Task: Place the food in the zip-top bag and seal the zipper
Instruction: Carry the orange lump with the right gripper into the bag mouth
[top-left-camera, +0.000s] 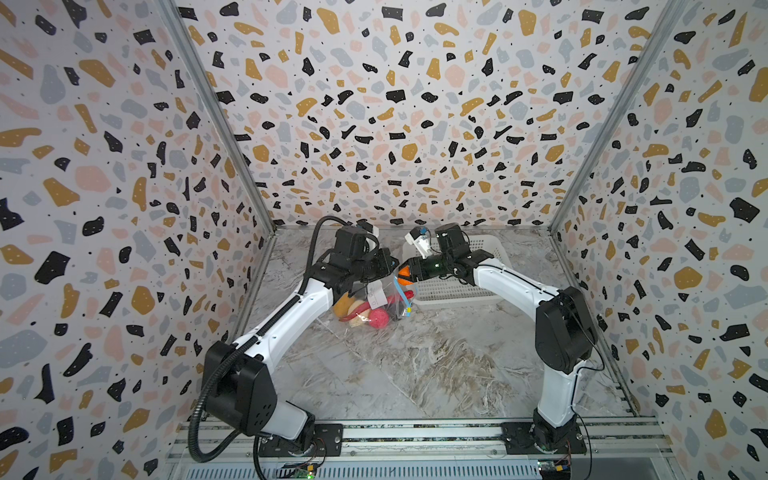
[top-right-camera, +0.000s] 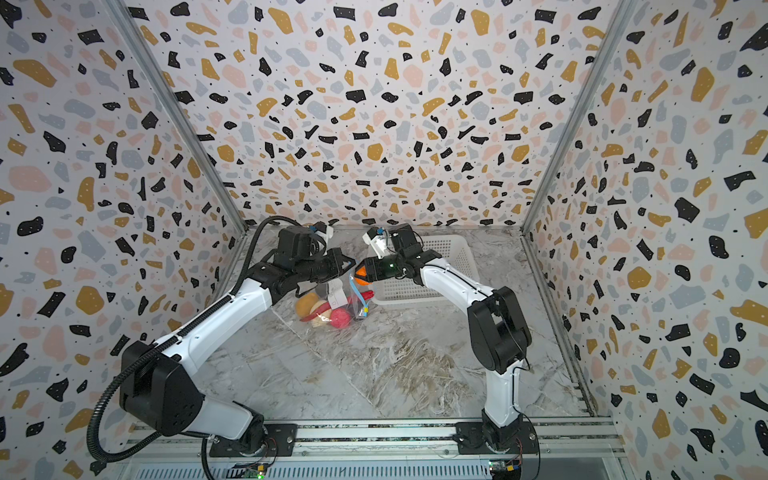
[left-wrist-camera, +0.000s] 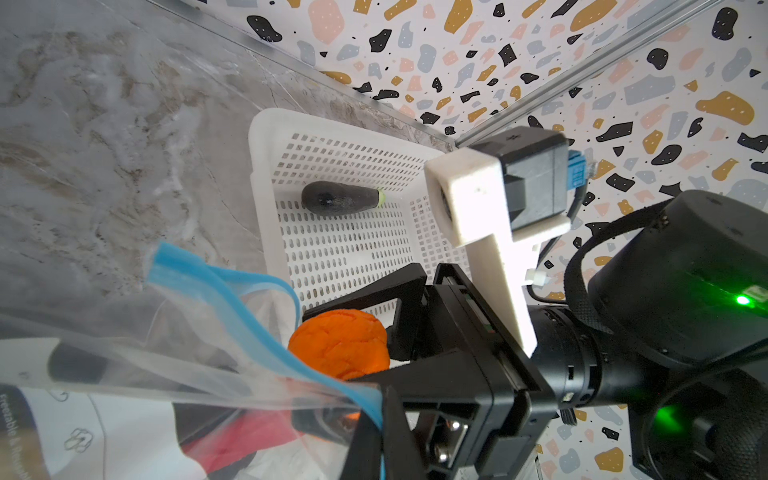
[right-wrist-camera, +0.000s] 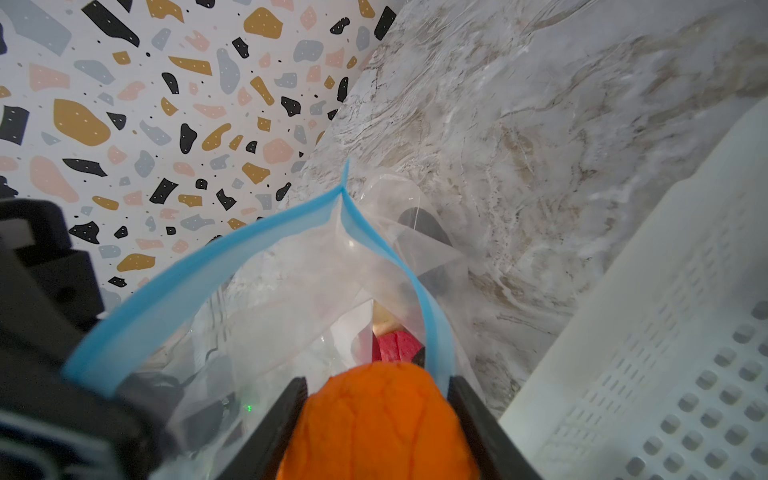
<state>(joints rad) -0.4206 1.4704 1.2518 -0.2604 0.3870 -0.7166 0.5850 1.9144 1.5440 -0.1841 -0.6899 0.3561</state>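
Observation:
My left gripper (left-wrist-camera: 380, 419) is shut on the light-blue zipper (left-wrist-camera: 249, 328) and holds the clear zip-top bag (top-left-camera: 374, 303) up by its mouth edge. The mouth gapes open in the right wrist view, with the zipper (right-wrist-camera: 199, 270) spread in two strips. At that mouth my right gripper (right-wrist-camera: 377, 380) is shut on an orange ball (right-wrist-camera: 378, 419). Food lies inside the bag: a pink-red ball (top-left-camera: 378, 319), a yellow-orange ball (top-left-camera: 341, 305), a cream ball and a red chili. A dark purple-black piece (left-wrist-camera: 338, 198) lies in the basket.
The white perforated basket (top-left-camera: 440, 293) stands behind the right gripper, close to the back wall. The bag's yellow end tab (top-left-camera: 409, 309) hangs down toward the marble table (top-left-camera: 415, 365). Patterned walls close in the left, back and right sides.

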